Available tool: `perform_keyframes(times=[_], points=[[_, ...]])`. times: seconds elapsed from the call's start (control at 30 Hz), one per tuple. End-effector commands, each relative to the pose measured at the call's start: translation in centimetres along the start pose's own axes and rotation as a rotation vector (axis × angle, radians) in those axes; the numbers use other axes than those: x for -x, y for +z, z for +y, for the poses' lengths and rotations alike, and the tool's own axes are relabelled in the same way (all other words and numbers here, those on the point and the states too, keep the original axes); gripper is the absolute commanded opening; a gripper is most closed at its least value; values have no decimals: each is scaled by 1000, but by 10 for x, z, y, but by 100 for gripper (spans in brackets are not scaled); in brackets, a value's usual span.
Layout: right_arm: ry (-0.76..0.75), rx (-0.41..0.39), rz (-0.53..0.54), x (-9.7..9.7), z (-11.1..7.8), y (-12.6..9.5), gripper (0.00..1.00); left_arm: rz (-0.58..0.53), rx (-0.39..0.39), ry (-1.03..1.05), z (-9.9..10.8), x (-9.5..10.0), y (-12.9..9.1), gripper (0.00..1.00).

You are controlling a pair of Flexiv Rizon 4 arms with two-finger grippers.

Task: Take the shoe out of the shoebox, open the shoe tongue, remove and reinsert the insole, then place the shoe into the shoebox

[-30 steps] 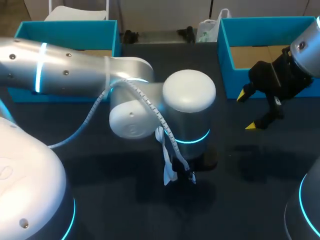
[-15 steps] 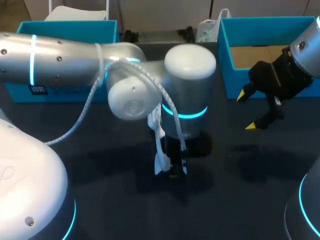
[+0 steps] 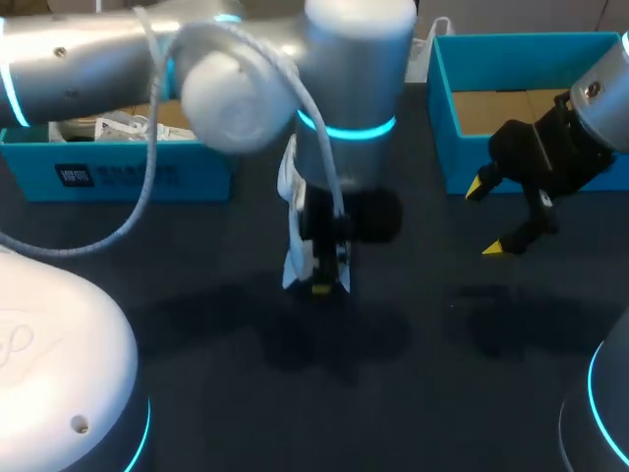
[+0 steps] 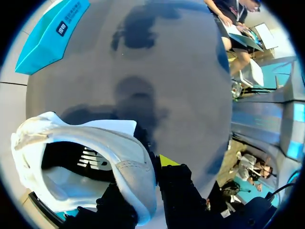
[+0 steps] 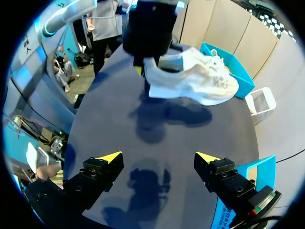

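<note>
A white shoe hangs above the middle of the dark table, with my left gripper shut on its rim. In the left wrist view the shoe shows its open inside, and its collar is pinched between my left gripper's fingers. From the right wrist view the shoe is side-on, held at one end by my left gripper. My right gripper stands open and empty over the table's right side, well apart from the shoe. The blue shoebox stands at the back left.
A second blue box with a brown cardboard floor stands at the back right, just behind my right gripper. Another white shoe lies inside the left shoebox. The dark table top stretches bare below the shoe.
My left arm has risen and drawn back toward the far side, carrying the shoe up with it; the left shoebox now shows more. The right arm has not moved.
</note>
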State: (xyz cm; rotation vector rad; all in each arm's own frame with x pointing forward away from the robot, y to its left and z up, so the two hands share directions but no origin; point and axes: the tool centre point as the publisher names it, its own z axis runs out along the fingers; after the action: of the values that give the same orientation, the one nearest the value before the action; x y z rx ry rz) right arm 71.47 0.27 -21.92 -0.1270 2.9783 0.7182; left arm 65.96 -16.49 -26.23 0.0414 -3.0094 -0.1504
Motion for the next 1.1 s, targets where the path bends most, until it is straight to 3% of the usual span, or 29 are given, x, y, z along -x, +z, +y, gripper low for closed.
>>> perform_keyframes(times=[0.03,0.23,0.87,1.1], points=[[1,-3,-2,-1,0,1,100,7,-16,5,18,5,-51,0],[1,-3,-2,-1,0,1,100,55,-32,29,27,7,-82,0],[1,-3,-2,-1,0,1,100,55,-32,29,27,7,-82,0],[1,-3,-2,-1,0,1,100,56,-56,28,54,41,-98,0]])
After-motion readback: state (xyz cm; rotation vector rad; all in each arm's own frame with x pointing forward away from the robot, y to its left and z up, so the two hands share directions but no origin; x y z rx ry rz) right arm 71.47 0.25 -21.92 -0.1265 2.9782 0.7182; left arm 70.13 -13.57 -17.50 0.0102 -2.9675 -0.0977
